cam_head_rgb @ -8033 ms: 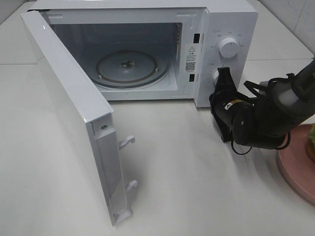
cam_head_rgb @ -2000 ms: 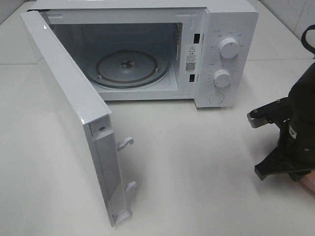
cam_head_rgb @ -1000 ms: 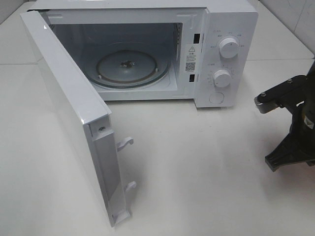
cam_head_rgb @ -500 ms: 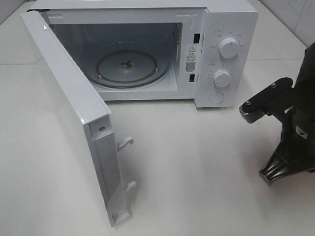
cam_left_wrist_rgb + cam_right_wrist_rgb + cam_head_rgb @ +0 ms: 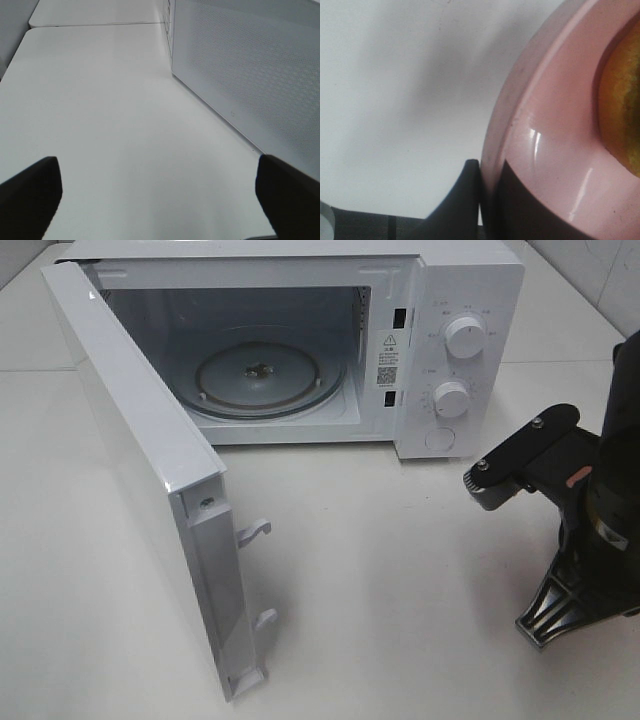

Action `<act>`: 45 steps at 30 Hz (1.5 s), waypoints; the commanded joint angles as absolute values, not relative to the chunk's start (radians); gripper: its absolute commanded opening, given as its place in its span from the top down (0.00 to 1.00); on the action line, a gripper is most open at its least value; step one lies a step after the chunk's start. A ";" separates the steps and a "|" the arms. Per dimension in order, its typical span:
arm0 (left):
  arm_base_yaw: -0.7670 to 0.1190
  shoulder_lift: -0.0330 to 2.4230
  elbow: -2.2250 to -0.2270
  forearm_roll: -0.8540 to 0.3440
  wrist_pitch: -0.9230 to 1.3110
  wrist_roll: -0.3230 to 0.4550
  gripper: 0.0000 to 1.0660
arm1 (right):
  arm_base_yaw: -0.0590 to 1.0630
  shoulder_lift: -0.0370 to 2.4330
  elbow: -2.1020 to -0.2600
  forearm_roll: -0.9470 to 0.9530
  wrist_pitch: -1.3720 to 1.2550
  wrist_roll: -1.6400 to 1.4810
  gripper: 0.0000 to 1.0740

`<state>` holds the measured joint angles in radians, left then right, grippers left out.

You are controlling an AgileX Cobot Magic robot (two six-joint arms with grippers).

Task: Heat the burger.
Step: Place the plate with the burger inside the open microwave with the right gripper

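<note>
In the right wrist view my right gripper (image 5: 486, 169) is shut on the rim of the pink plate (image 5: 555, 130), one black finger (image 5: 462, 200) under the rim and the other over it. The burger (image 5: 620, 100) shows only as a golden-brown bun edge sitting on that plate. In the high view the right arm (image 5: 600, 510) stands at the right edge and hides both plate and burger. My left gripper (image 5: 160, 195) is open over bare table, its dark fingertips (image 5: 30, 192) in the picture's two lower corners, holding nothing.
The white microwave (image 5: 460, 300) stands at the back with its door (image 5: 140, 460) swung wide open to the left. Its glass turntable (image 5: 260, 375) carries nothing. The door's perforated panel (image 5: 250, 65) is close beside the left gripper. Two knobs (image 5: 466, 337) sit on the front panel.
The right arm has shifted left and nearer, towards the microwave's front. Its grip stays shut. The microwave and door have not moved.
</note>
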<state>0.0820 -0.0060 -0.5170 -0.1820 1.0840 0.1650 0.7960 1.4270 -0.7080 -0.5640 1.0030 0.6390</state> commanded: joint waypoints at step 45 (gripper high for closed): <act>0.083 -0.019 -0.517 -0.188 1.070 0.164 0.08 | 1.262 1.419 -0.706 -0.636 1.155 0.700 0.99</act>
<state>0.0820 -0.0060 -0.5170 -0.1820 1.0840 0.1650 1.2590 1.4250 -0.7080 -0.5520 1.1390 0.7360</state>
